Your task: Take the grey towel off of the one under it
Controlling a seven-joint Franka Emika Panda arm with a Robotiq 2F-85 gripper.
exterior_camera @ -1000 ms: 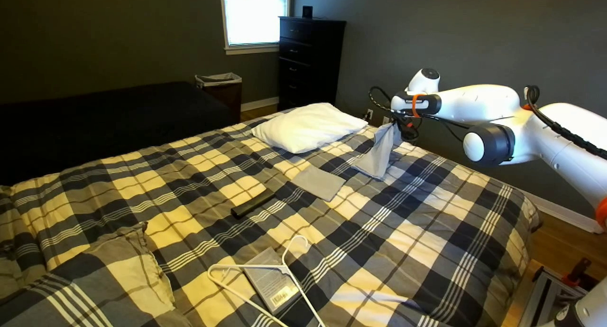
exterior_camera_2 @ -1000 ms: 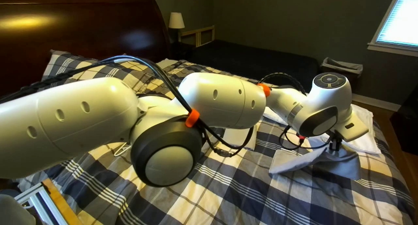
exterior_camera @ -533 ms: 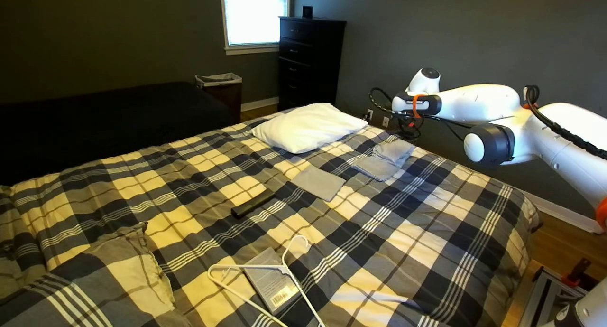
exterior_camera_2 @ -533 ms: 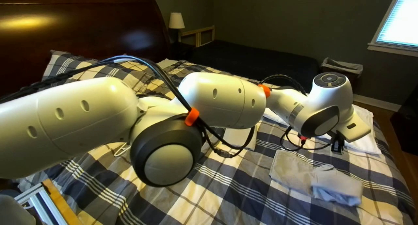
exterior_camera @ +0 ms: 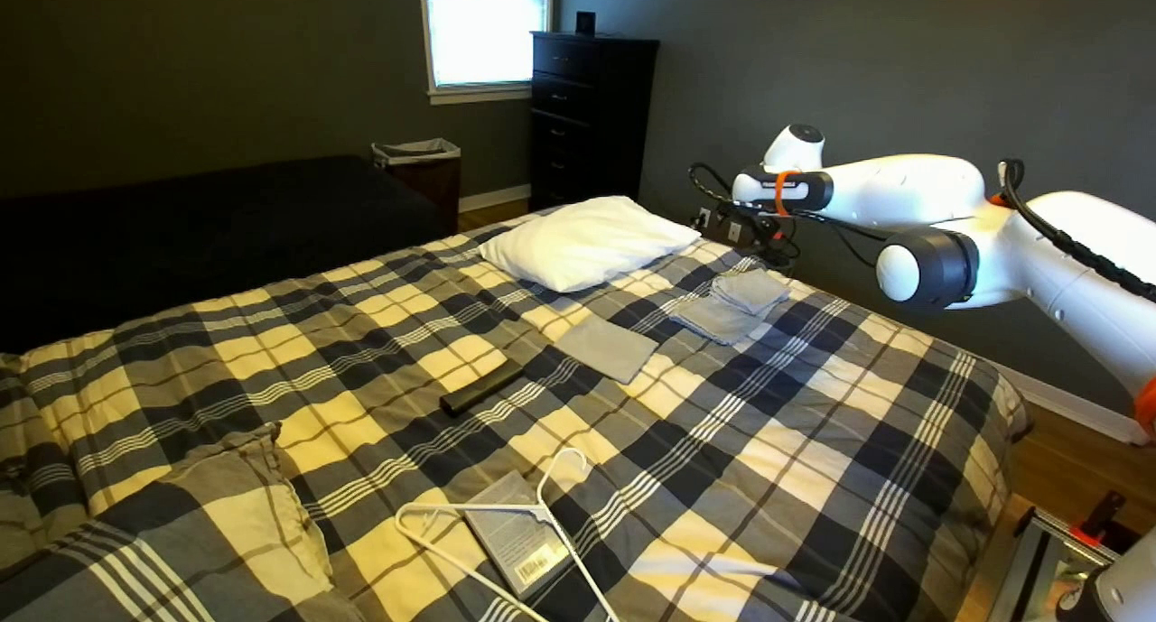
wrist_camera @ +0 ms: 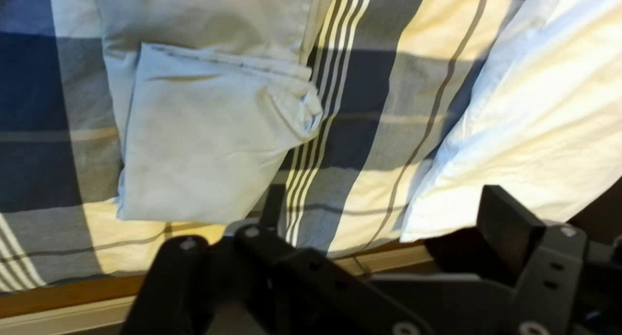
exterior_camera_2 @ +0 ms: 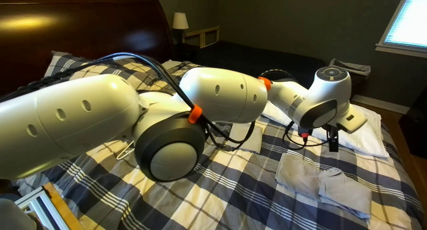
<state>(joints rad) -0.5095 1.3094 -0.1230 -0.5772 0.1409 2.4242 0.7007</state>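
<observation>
Down at the left a plaid pillow (exterior_camera: 199, 527) runs out of sight past the edge, and the dark-covered bed (exterior_camera: 208, 229) behind it is too dim to show much. Next lies a white hanger (exterior_camera: 543, 512), cut off at the bottom, over a grey book or box (exterior_camera: 515, 541), I can't tell which; its print is too small to read. Beyond them on the plaid bedspread (exterior_camera: 704, 478) are a black bar (exterior_camera: 481, 387), a flat grey cloth (exterior_camera: 607, 347) and a white pillow (exterior_camera: 587, 243). Further right is the grey towel (exterior_camera: 751, 290), crumpled at one corner and overlapping the lower towel (exterior_camera: 713, 321); how far that one reaches beneath it is hidden, and the wrist view crops its other end. The gripper (wrist_camera: 384, 199) is up off both towels, its fingers (wrist_camera: 508, 218) spread well apart, as the wrist view shows; in an exterior view it's only a narrow black shape, the tips hard to separate. Last comes the white robot arm (exterior_camera: 912, 193), which in both exterior views carries on out of sight past the edge.
</observation>
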